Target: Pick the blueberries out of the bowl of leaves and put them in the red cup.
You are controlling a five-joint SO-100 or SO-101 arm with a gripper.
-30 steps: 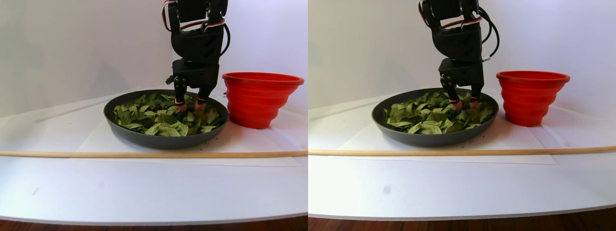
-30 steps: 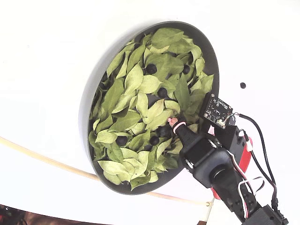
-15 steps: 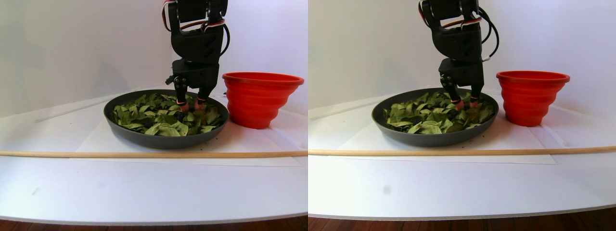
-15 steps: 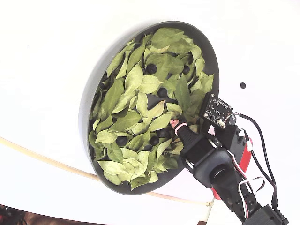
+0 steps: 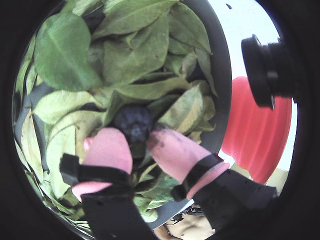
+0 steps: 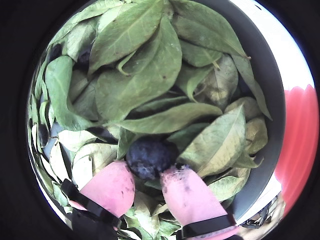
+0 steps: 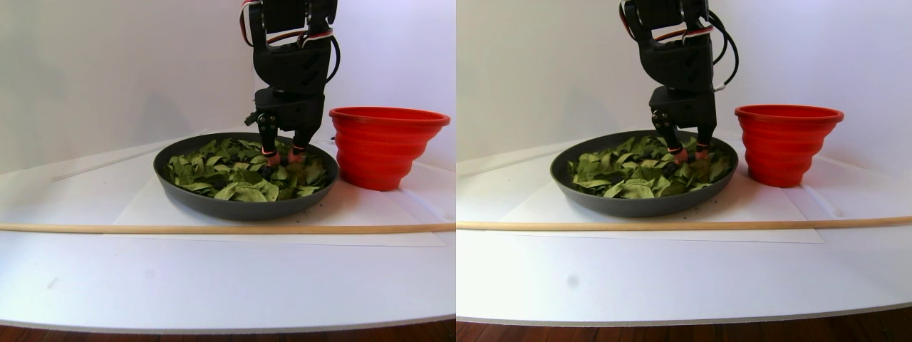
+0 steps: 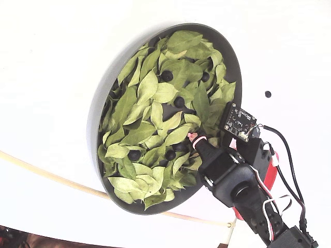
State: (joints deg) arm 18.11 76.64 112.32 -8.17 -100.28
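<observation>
Here the claw (image 6: 147, 175) sits low in the bowl (image 8: 101, 111), its two pink-padded fingertips (image 6: 107, 186) right by one blueberry (image 6: 150, 157). In both wrist views the tips touch or nearly touch the berry's near side, with the berry mostly just ahead of them; can't tell if it is pinched or not, so the claw's state is unclear. That berry (image 5: 132, 122) rests on the leaves (image 6: 135, 75), with a broad leaf curling over its far side.

In the fixed view the claw (image 8: 197, 142) is at the right part of the bowl, near the rim, arm coming in from lower right. More blueberries (image 8: 166, 75) lie exposed among the leaves (image 8: 139, 134): one upper centre, one mid (image 8: 179, 102), one toward the lower left (image 8: 134, 154), one just beside the claw tip (image 8: 170, 154). Leaves fill most of the bowl.

The red cup (image 7: 385, 146) stands upright on the white surface (image 7: 214, 278), just beside the bowl (image 7: 235, 206) on the right in the stereo pair view, apart from it. In a wrist view the cup (image 5: 255, 130) shows past the bowl's rim. A thin wooden rod (image 7: 214, 229) lies across the surface in front of the bowl. A tiny black dot (image 8: 267, 94) sits on the surface right of the bowl in the fixed view.
</observation>
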